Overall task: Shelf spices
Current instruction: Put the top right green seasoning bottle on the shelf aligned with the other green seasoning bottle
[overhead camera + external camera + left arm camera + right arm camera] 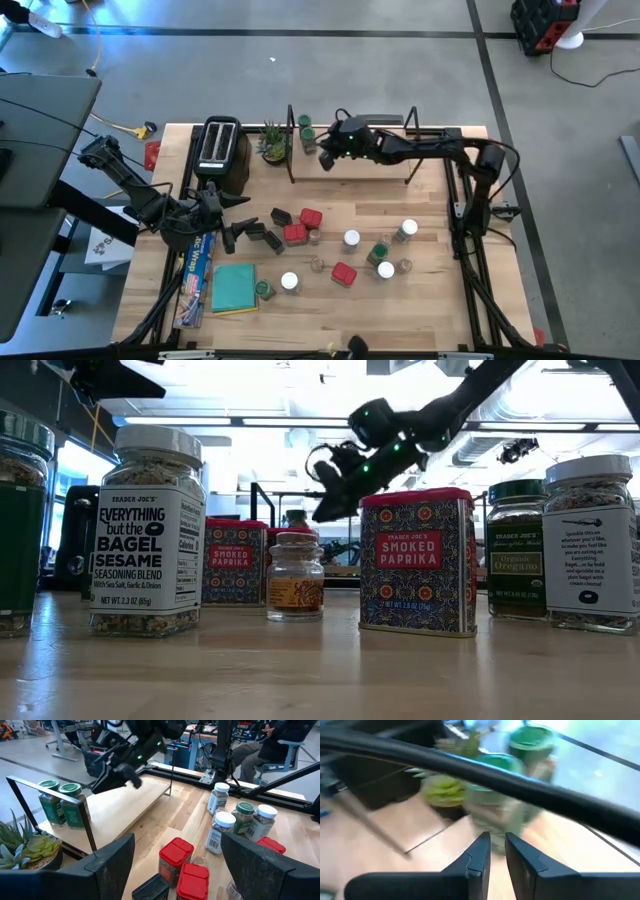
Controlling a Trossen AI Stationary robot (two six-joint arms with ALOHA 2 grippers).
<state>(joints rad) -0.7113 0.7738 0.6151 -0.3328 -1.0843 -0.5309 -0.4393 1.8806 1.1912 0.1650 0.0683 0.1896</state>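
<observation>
The shelf (pixel 360 165), a light-wood plank with black frame ends, stands at the table's far edge. Two green-lidded jars (pixel 50 800) (pixel 74 806) stand on its left end. My right gripper (pixel 107 780) hovers above the plank just right of them, shut and empty, slanting down. The other spices stand on the table's middle: red tins (pixel 310 216), white-lidded jars (pixel 351 238), dark tins (pixel 281 216), tiny clear jars (pixel 320 264). My left gripper (pixel 235 220) waits open at the left, beside the dark tins.
A black toaster (pixel 220 150) and a potted plant (pixel 272 145) stand left of the shelf. A teal pad (pixel 234 287) and a blue packet (pixel 197 270) lie near the front left. A person sits beyond the table (pixel 260 745).
</observation>
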